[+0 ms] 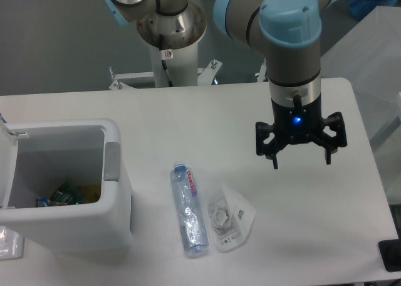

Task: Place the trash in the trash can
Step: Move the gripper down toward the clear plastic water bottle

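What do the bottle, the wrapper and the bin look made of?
Bottle: clear, glossy thin plastic; the table shows through it. Wrapper: likely thin transparent film, creased, with white print. Bin: white, smooth, opaque, probably moulded hard plastic, with rounded corners and a grey latch.

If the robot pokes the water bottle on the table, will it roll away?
Probably yes. The water bottle lies on its side and looks round, so a sideways poke would likely roll it, perhaps against the wrapper beside it. It looks clear and empty, so it is likely light and slippery.
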Motion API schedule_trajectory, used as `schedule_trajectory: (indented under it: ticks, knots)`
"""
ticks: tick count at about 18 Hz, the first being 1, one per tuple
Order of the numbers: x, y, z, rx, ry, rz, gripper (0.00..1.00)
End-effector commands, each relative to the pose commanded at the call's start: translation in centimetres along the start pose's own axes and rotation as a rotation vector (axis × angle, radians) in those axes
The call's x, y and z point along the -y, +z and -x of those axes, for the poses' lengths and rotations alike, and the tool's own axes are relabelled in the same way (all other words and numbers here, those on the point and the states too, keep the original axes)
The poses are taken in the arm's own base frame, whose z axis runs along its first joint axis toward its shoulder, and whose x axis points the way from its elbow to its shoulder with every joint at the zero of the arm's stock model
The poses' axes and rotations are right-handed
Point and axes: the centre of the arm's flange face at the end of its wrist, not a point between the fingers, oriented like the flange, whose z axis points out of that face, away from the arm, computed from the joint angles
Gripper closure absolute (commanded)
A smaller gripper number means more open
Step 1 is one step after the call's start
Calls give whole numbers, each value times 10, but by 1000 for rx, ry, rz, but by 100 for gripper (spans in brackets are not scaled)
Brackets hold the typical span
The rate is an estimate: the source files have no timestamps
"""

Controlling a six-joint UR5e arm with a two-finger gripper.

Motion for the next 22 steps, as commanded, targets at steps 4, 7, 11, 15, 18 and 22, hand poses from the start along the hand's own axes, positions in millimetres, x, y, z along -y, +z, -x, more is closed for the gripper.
schedule_trajectory:
  ticks: [4,7,11,15,18,22]
  knots:
    - [2,-1,0,-4,-3,-7,0]
    - [2,8,-4,-20,-9,-1,0]
    - [6,29,-8,-65,-11,-6,0]
    - [9,49,-14,-85,-117,4,0]
    - [22,76,-20,-80,-209,-59,0]
    - [31,116,-45,-111,-243,-27,0]
